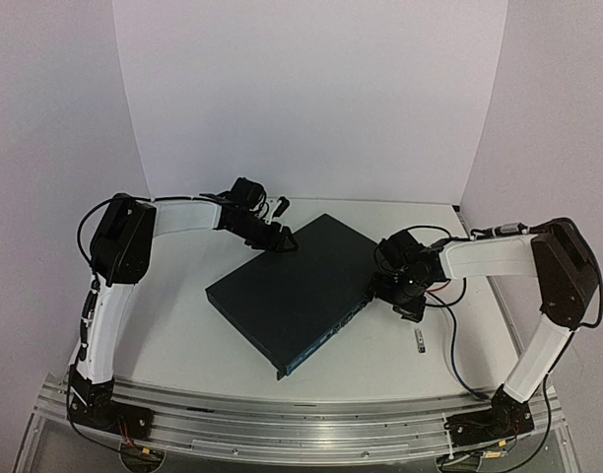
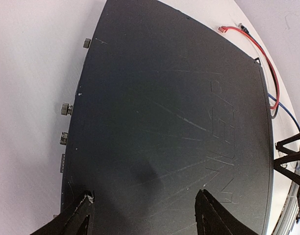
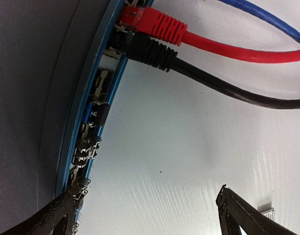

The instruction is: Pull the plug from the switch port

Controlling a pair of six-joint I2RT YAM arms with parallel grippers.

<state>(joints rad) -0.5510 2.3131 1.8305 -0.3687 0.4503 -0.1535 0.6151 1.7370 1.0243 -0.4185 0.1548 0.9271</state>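
The switch (image 1: 287,294) lies flat mid-table, a dark box with a blue port face (image 3: 102,98) turned to the right. A red plug (image 3: 154,23) and a black plug (image 3: 146,51) sit in neighbouring ports, and their cables run off right. My right gripper (image 3: 150,215) is open beside the port face, below the plugs. Its left finger (image 3: 54,218) is against the ports and its right finger (image 3: 243,215) is over bare table. My left gripper (image 2: 147,215) is open over the switch's top (image 2: 164,122) near its far corner, holding nothing.
A blue cable (image 3: 267,19) passes above the red one. Red and blue cables (image 2: 255,46) trail on the table to the right of the switch. A small silver piece (image 1: 418,341) lies loose on the table near the right gripper (image 1: 405,296). White walls stand behind the table.
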